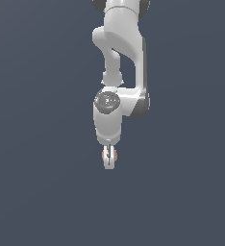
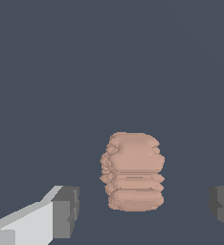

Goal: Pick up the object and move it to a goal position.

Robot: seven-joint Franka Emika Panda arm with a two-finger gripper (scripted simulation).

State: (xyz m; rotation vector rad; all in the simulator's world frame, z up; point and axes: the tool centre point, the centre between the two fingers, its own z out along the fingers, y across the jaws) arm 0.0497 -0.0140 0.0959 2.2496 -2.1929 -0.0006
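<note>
The gripper [image 2: 145, 208] is released, its fingers [image 2: 66, 210] spread wide either side of the object [image 2: 133, 171] (pinkish-brown, lumpy), untouched.

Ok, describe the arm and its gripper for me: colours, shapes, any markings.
The arm is glossy white with rounded, bulbous links and dark grey bands at the joints. One joint carries a round dark grey cap with faint markings, too small to read. The gripper has white angular fingers tipped with blocky dark grey pads. No cables show.
</note>
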